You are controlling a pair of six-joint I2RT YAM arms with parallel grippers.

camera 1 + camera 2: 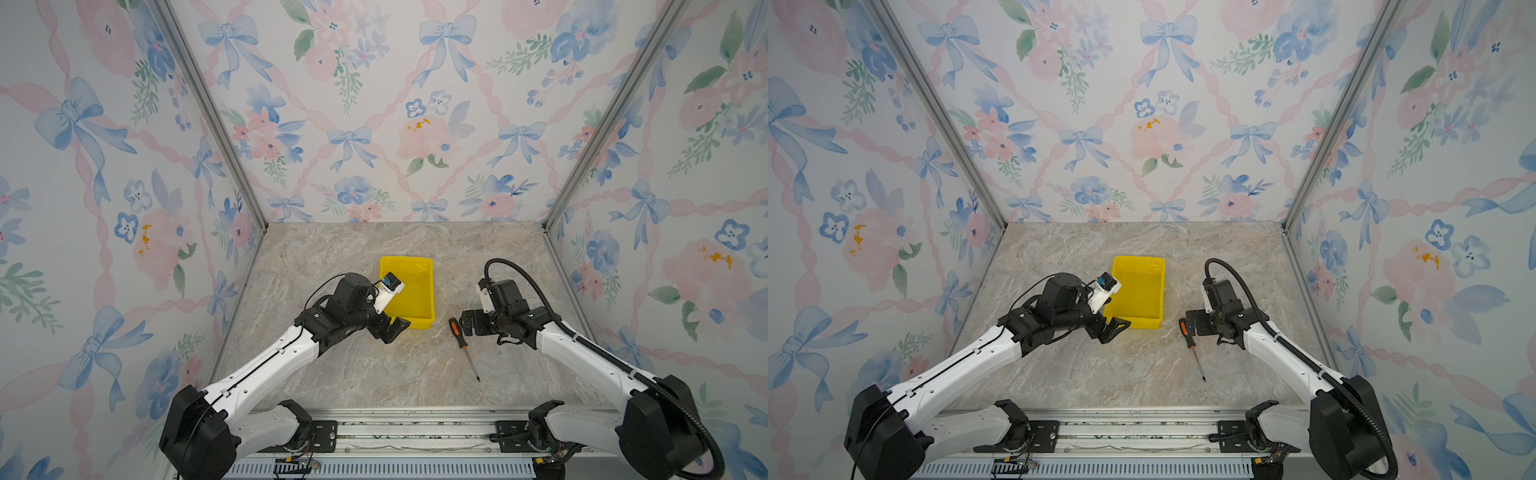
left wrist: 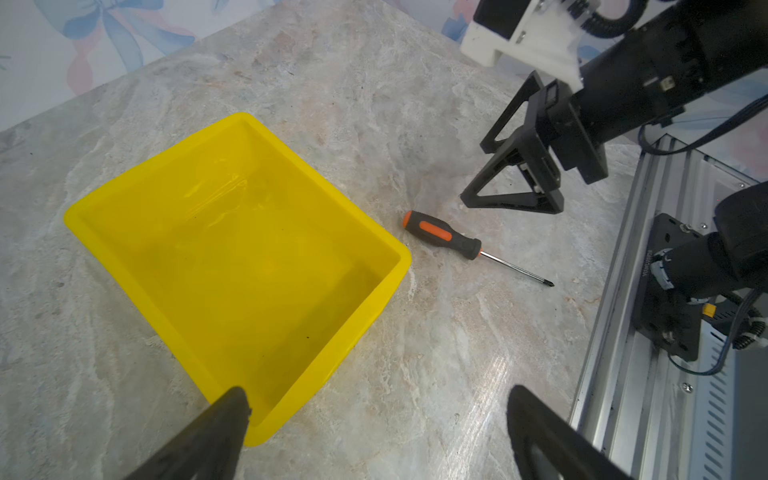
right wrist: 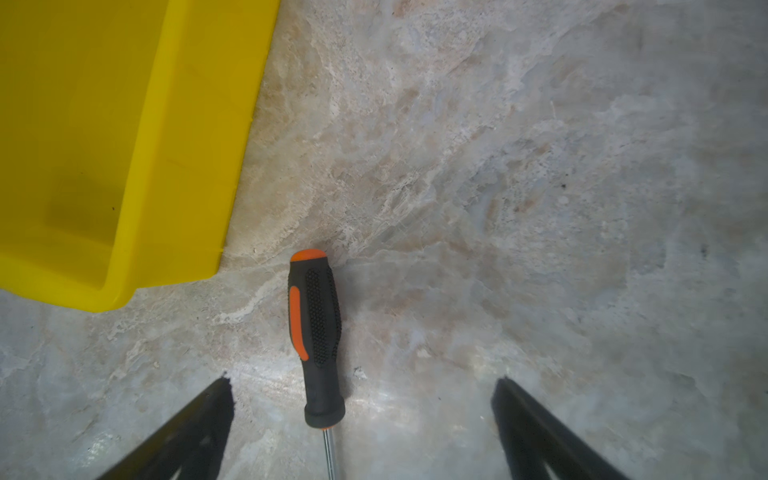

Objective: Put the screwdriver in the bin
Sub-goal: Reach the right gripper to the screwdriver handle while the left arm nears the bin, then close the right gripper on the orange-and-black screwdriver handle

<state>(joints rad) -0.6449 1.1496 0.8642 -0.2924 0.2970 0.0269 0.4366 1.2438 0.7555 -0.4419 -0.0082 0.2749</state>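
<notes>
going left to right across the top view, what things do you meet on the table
bin → screwdriver. Left out: the left gripper, which overlaps the bin's span, and the right gripper, which overlaps the screwdriver's.

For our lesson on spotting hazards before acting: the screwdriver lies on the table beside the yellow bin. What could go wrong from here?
The screwdriver lies off-centre between the jaws of the open right gripper; closing might roll it away rather than clamp it.
It looks about as long as the bin, so its shaft could catch the rim.
The open left gripper is well above the bin but might nudge it if lowered.
</notes>
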